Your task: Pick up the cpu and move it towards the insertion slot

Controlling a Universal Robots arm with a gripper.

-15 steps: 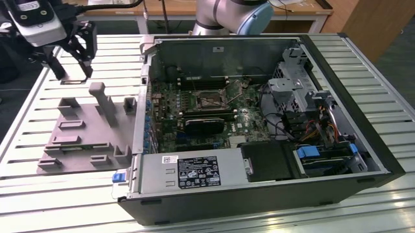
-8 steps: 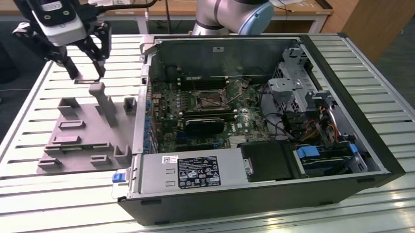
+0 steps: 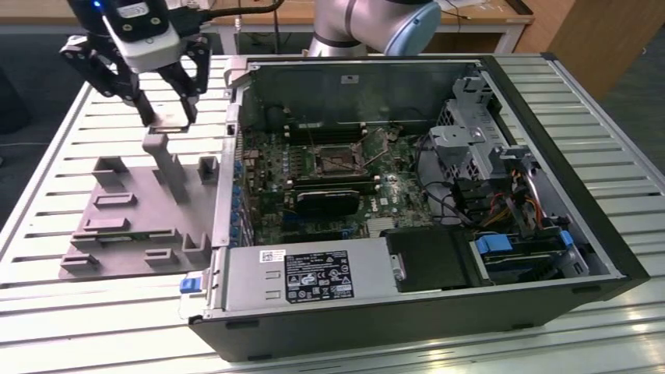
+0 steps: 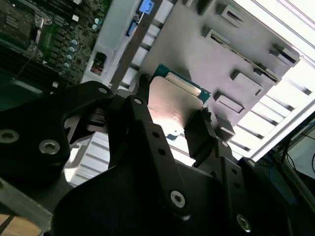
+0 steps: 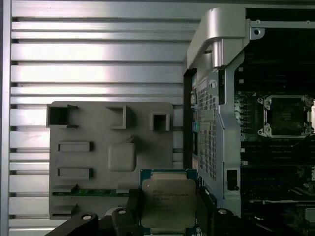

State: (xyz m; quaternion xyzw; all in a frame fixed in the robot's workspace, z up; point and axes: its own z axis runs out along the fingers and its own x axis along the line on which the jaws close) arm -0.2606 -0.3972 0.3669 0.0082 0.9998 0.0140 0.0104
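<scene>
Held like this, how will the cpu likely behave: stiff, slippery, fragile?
The cpu looks like a flat metal-topped plate, so probably stiff and light. Its shiny lid may be slippery between the end effector fingers. The thin green edge suggests fragility.

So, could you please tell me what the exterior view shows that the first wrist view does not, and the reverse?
The exterior view alone takes in the whole open computer case, its drive bays and power supply, with the gripper raised above the grey fixture plate. The first wrist view alone shows the cpu face-on between the fingers. Both show the fixture plate and the insertion slot.
</scene>
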